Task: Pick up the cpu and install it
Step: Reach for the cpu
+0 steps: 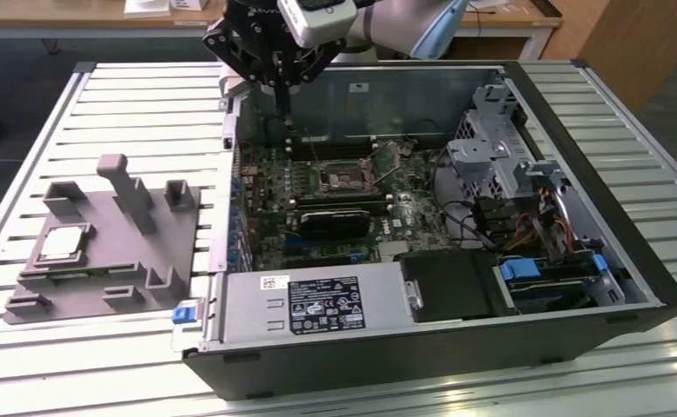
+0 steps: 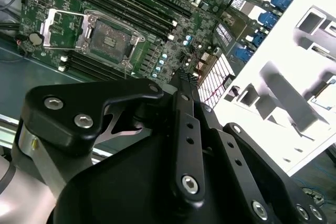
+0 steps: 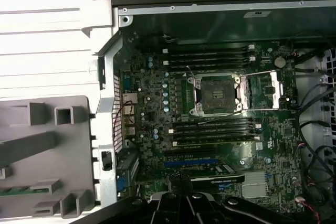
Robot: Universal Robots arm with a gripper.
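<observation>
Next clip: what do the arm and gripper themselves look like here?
The gripper is matte black, built of hinged bars and rounded plates dotted with silver screw heads. In the exterior view a white box sits on it, and the arm is pale silver-grey with a light blue cap.

Grey fixture (image 3: 73, 150), partly beyond the first wrist view's edge.

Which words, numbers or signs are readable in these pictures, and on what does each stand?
Nothing is legible as text.
The black label on the power supply: print too small to read.
The white sticker beside it: too small to read.
The motherboard markings: too blurred to read.
The cpu top: no print can be made out.
</observation>
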